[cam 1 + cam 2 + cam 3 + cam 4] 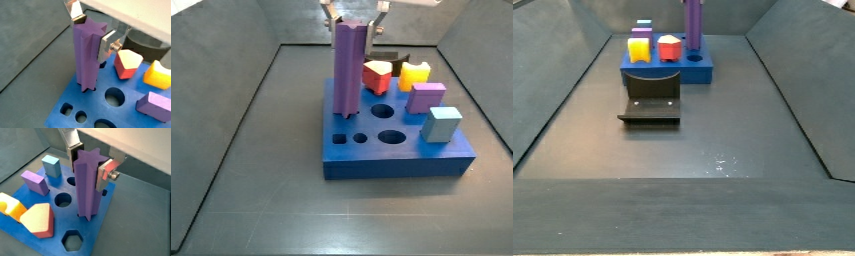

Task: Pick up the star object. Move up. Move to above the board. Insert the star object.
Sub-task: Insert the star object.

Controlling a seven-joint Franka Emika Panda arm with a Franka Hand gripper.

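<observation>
The star object (87, 60) is a tall purple ridged prism standing upright, its lower end in the star hole of the blue board (83, 102). It shows in both wrist views (87, 183) and both side views (348, 70) (691, 25). My gripper (93, 31) is at the prism's top, with one silver finger on each side and the pads against it (89, 164). In a side view the gripper (354, 22) sits directly above the board (392, 160). The board's circle and hexagon holes are open.
On the board stand a red peg (127, 64), a yellow peg (159, 75), a lilac cube (157, 105) and a light blue block (51, 165). The dark fixture (651, 100) stands on the floor in front of the board (660, 72). Grey bin walls surround everything.
</observation>
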